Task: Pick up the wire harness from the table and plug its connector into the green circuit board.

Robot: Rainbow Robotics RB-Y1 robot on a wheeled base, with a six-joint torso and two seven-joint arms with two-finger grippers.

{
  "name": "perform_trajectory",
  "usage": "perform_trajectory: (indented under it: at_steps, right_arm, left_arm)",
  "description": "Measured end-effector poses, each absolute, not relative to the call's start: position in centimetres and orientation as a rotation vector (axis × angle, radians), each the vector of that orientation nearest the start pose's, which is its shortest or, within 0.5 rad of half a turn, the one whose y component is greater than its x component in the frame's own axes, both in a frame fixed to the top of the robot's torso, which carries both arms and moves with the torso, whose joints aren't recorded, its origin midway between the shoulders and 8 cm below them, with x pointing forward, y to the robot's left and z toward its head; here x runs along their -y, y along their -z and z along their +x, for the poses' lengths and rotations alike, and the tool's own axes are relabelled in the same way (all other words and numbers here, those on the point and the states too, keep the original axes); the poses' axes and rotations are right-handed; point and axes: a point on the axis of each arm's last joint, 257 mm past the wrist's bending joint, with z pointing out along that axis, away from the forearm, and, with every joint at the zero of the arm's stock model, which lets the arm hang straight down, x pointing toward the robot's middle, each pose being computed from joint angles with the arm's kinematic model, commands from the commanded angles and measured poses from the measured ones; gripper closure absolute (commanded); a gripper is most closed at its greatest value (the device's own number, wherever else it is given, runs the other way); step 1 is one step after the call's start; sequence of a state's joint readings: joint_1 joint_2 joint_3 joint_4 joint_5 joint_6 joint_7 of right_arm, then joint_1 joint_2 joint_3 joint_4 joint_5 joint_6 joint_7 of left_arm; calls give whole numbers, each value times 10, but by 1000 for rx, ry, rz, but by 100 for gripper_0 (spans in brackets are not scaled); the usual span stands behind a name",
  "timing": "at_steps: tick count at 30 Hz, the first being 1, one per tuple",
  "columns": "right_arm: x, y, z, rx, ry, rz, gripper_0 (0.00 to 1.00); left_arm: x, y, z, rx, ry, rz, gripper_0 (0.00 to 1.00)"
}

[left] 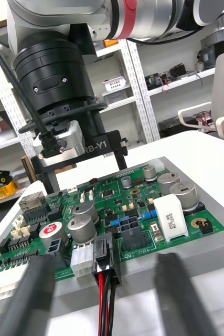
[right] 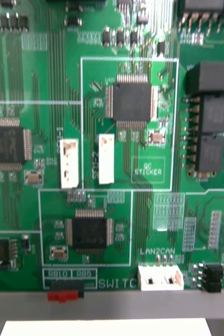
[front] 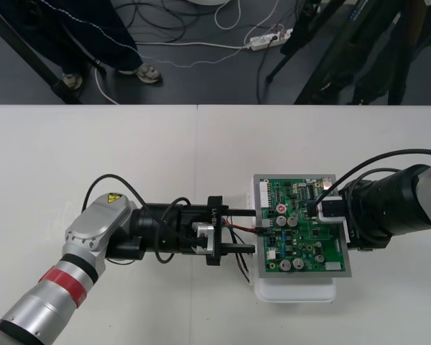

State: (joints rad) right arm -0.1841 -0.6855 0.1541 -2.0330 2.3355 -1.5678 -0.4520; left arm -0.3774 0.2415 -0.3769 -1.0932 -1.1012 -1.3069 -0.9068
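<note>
The green circuit board (front: 302, 237) rests on its white base (front: 294, 291) right of the table's middle. The harness's black plug (left: 105, 257) sits in a socket at the board's left edge, beside a white connector. Its red and black wires (left: 105, 307) run back from it between my left gripper's fingers. My left gripper (front: 253, 231) is at that edge, open, with its fingers (left: 35, 294) wide apart and clear of the wires. My right gripper (front: 320, 208) hovers over the board's right side, open, and points down at the board (left: 143, 210).
A loop of thin black wire (front: 241, 269) lies on the table under my left gripper, by the board's left corner. Tall capacitors (left: 83, 223) and a white block (left: 169, 215) stand on the board just behind the plug. Bare table lies to the left and beyond the board.
</note>
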Motion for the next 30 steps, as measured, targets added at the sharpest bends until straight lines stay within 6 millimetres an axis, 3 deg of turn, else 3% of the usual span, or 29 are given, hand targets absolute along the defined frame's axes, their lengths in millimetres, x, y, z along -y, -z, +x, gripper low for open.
perform_trajectory:
  at_steps: [5, 11, 17, 23, 30]
  right_arm:
    - [243, 278, 391, -1884, 169, -1996, 0]
    - [255, 274, 383, -1889, 152, -2027, 0]
    - [261, 265, 370, -1889, 59, -2032, 0]
    - [261, 240, 367, -1872, -38, -1952, 0]
    - [240, 189, 360, -1773, -232, -1808, 0]
  left_arm:
    - [52, 231, 348, -625, 727, 1465, 37]
    - [27, 218, 339, -566, 669, 1526, 37]
    - [0, 205, 330, -662, 727, 1553, 37]
    - [-27, 182, 330, -837, 781, 1545, 37]
    - [-60, 148, 334, -816, 612, 1592, 37]
